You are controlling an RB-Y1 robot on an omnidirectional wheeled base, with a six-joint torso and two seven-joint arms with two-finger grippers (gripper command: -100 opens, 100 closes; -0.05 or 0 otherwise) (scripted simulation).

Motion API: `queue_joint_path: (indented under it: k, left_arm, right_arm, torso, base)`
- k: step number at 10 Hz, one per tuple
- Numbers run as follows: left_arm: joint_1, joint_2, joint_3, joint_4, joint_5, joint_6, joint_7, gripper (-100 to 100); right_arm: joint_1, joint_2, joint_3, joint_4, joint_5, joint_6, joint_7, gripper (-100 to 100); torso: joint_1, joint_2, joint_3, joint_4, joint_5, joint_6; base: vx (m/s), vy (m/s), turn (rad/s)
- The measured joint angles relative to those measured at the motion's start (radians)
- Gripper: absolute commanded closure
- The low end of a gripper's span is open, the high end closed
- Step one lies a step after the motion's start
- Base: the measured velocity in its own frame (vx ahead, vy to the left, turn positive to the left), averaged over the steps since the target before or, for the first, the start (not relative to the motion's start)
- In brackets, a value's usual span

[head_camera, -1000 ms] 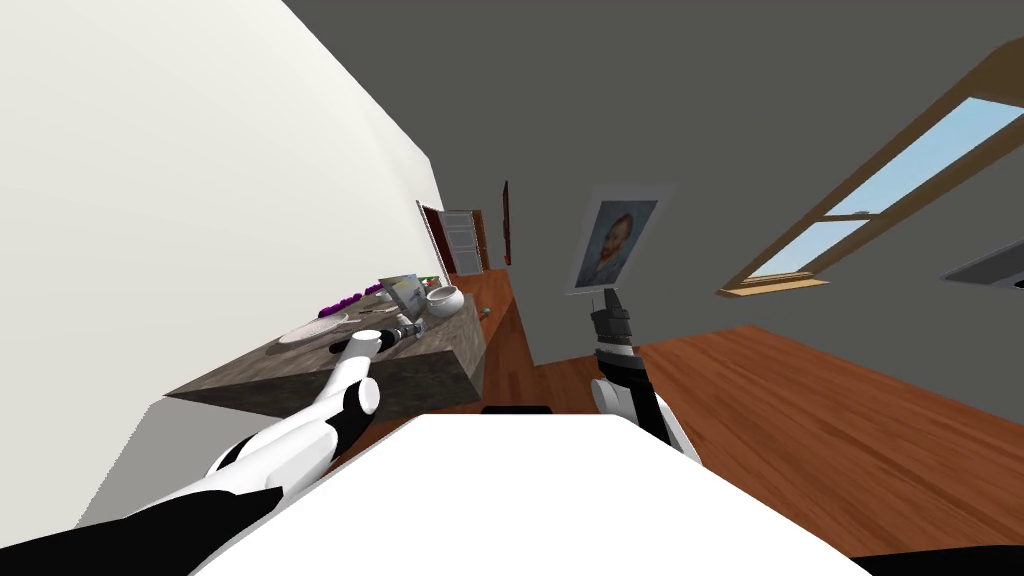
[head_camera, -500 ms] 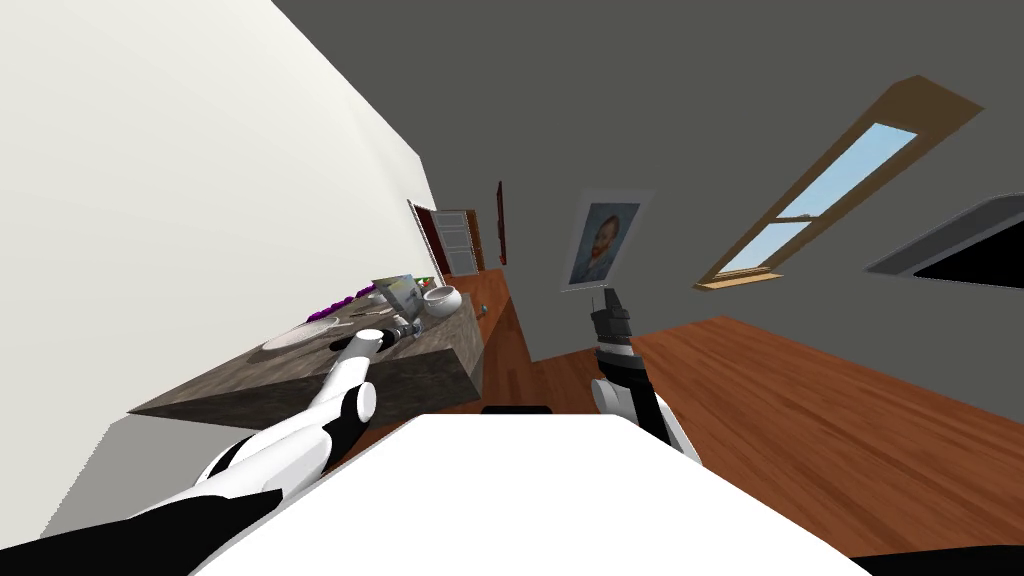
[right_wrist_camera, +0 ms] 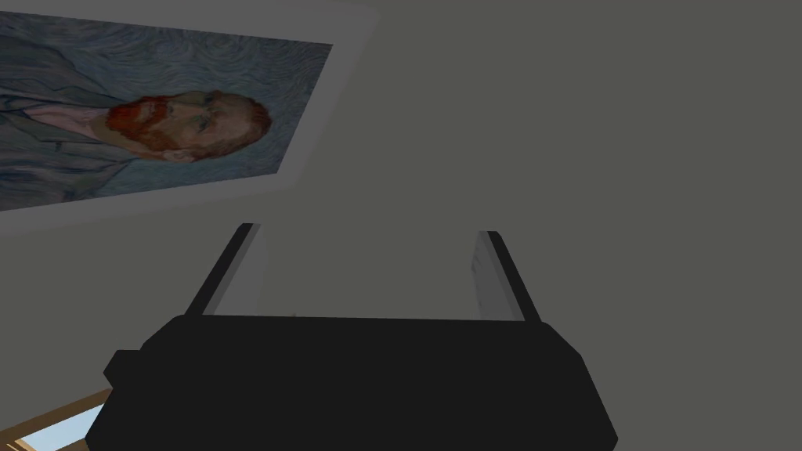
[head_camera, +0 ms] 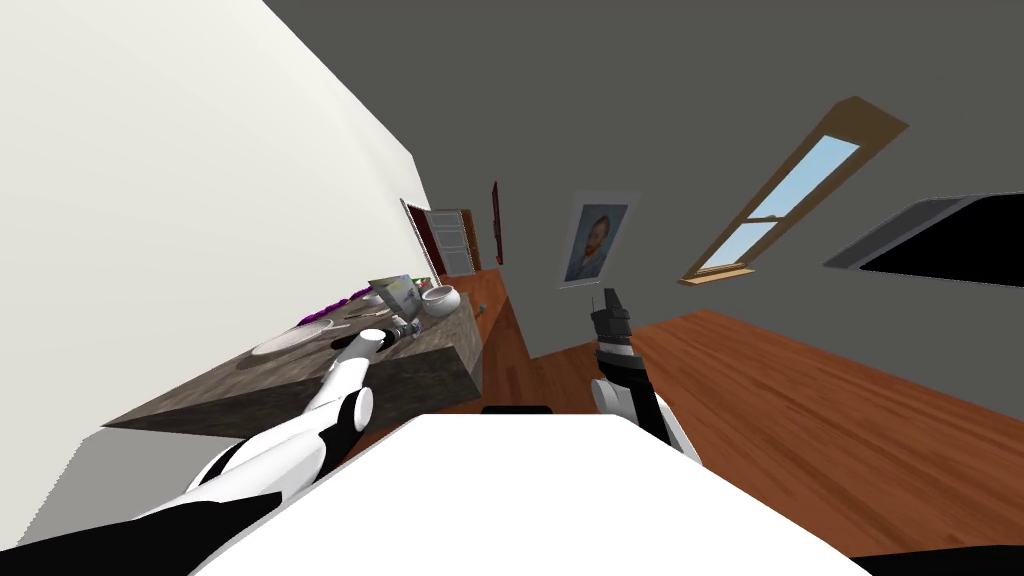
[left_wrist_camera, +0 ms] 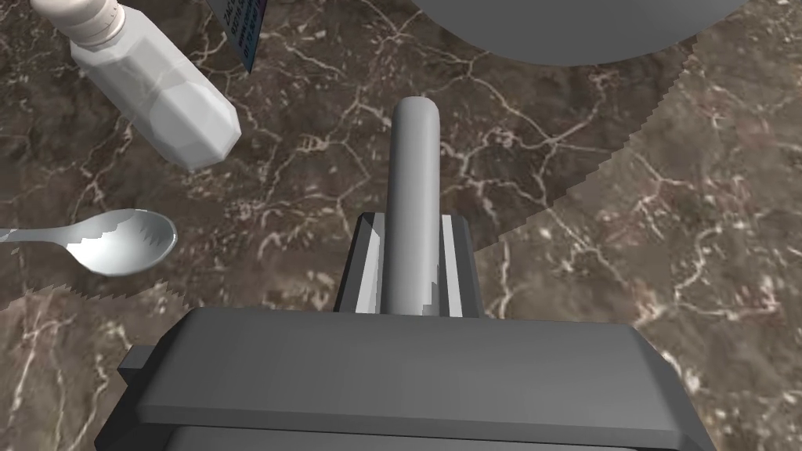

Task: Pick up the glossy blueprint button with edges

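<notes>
The left gripper (left_wrist_camera: 411, 235) is pinching the button (left_wrist_camera: 413, 156), drawn as a plain grey rod, over the marble counter (left_wrist_camera: 626, 258). Its wrist view is showing a bottle (left_wrist_camera: 157, 102) and a spoon (left_wrist_camera: 117, 243) nearby. The head view is showing the right gripper (head_camera: 609, 298) raised away from the counter, and that arm's wrist view is showing its fingers spread.

The tabletop (left_wrist_camera: 642, 235) is patterned as dark brown marble with pale veins. The rod (left_wrist_camera: 413, 203) is rendered plain grey, the spoon (left_wrist_camera: 121, 241) silvery, and the bottle (left_wrist_camera: 160, 110) frosted white with a cream cap.
</notes>
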Motion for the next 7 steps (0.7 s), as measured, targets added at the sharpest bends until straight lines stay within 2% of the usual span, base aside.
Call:
queue_joint_path:
  k: [2,4,5,7]
  left_arm:
    - [0.006,0.0,-0.018,-0.013,-0.008,-0.014,0.049,100]
    - [0.024,0.004,-0.052,-0.037,-0.023,-0.036,0.105,100]
    - [0.024,0.005,-0.057,-0.039,-0.024,-0.039,0.124,100]
    - [0.039,0.009,-0.091,-0.06,-0.039,-0.064,0.178,100]
  right_arm:
    - [0.0,0.0,0.0,0.0,0.0,0.0,0.0,0]
    - [0.0,0.0,0.0,0.0,0.0,0.0,0.0,0]
    - [0.0,0.0,0.0,0.0,0.0,0.0,0.0,0]
    - [0.0,0.0,0.0,0.0,0.0,0.0,0.0,0]
  torso:
    - [0.0,-0.001,0.0,0.0,0.0,-0.002]
    - [0.001,0.0,0.0,0.0,0.0,-0.001]
    - [0.0,-0.001,0.0,0.0,0.0,-0.002]
    - [0.0,0.001,0.001,0.001,-0.001,-0.001]
  base:
    - [-0.047,0.033,-0.068]
    - [-0.052,0.034,-0.056]
    - [-0.078,0.03,-0.124]
    - [-0.063,0.03,-0.061]
